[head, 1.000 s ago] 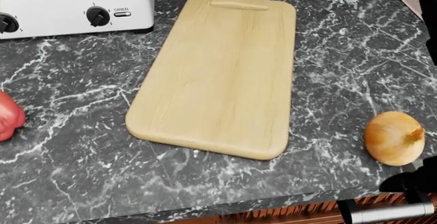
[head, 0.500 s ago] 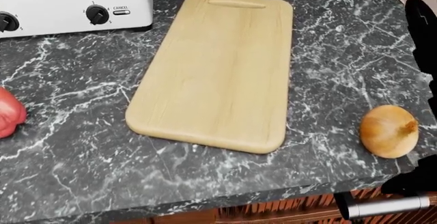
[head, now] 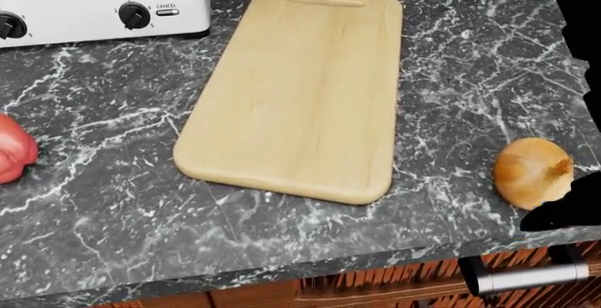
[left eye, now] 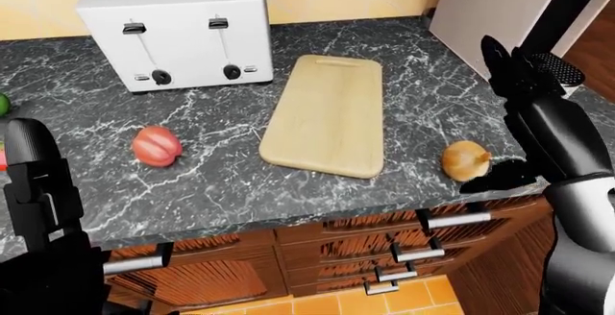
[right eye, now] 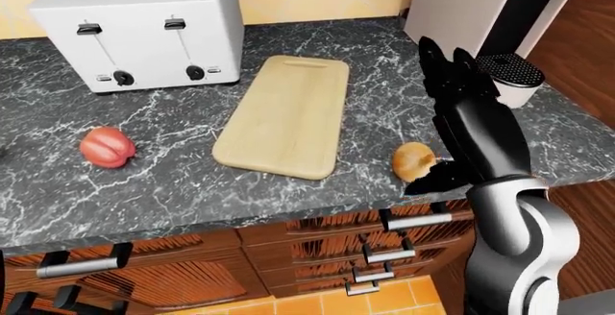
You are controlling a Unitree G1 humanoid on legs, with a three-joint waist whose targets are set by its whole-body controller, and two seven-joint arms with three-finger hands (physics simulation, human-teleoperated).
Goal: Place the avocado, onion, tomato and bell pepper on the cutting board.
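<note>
The wooden cutting board (head: 296,90) lies bare on the dark marble counter. The onion (head: 533,172) sits to its right, near the counter's edge. A red lobed vegetable (left eye: 156,146), tomato or bell pepper, lies left of the board. A green bit (left eye: 3,103) and a red bit (left eye: 3,159) show at the left edge of the left-eye view. My right hand (right eye: 444,54) is open with fingers spread, down at the right side of the onion. My left arm (left eye: 38,185) is a dark shape at lower left; its hand is not clear.
A white toaster (left eye: 178,30) stands at upper left, close to the board's top corner. A coffee machine (right eye: 481,9) stands at upper right, just behind my right hand. Wooden drawers with metal handles (left eye: 452,219) run below the counter's edge.
The head view has shifted slightly, so the board and onion sit a little higher in the picture. My right hand has come further into the view from the right edge.
</note>
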